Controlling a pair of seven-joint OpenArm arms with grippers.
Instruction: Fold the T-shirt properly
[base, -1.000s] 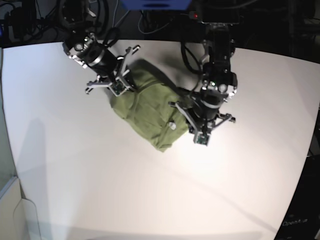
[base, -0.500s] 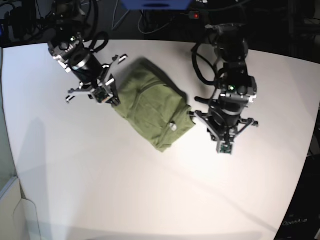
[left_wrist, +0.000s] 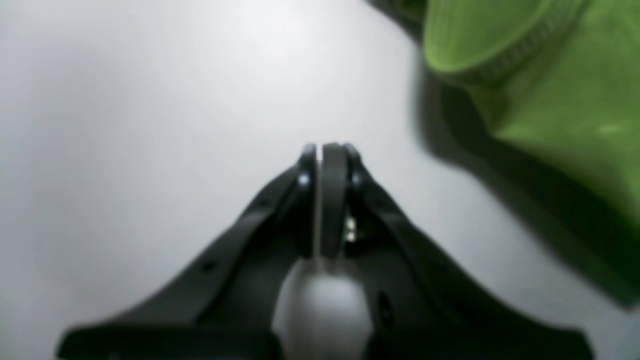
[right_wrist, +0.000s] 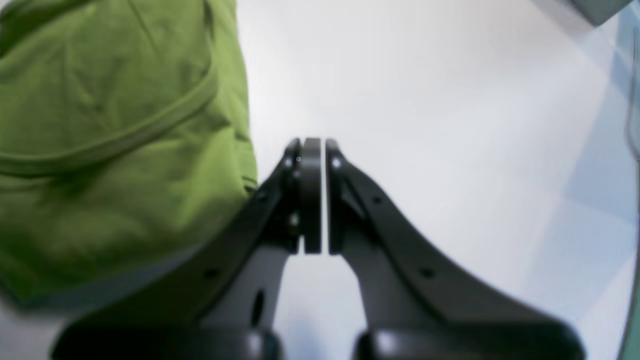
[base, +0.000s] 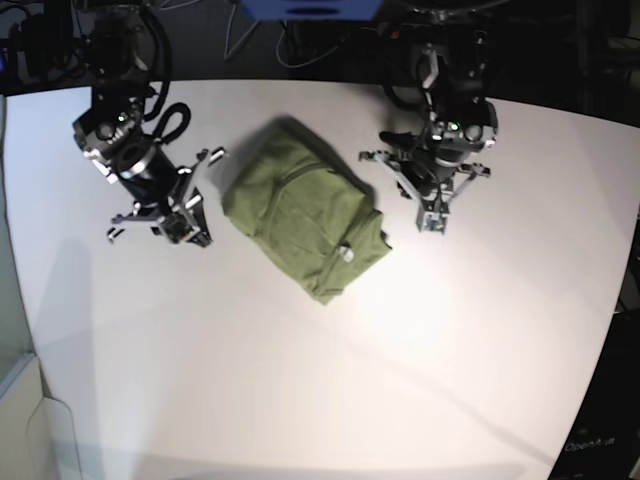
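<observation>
The olive-green T-shirt (base: 305, 215) lies folded into a compact, wrinkled bundle on the white table (base: 300, 380), with a small white label (base: 346, 253) near its front corner. My left gripper (base: 433, 224) hangs shut and empty to the right of the bundle, clear of it. In the left wrist view the left gripper (left_wrist: 325, 148) points at bare table, and the T-shirt (left_wrist: 550, 75) fills the upper right. My right gripper (base: 192, 236) is shut and empty to the left of the bundle. In the right wrist view the right gripper (right_wrist: 312, 143) sits beside the T-shirt (right_wrist: 110, 125).
Dark cables and equipment (base: 60, 40) line the table's far edge, with a blue object (base: 310, 8) at the top centre. The table's right edge (base: 615, 300) drops into darkness. A pale panel (base: 15, 330) stands at the left edge.
Both arms have drawn away from the T-shirt: the left one back and toward the far edge, the right one further left. The folded shirt has stayed in place.
</observation>
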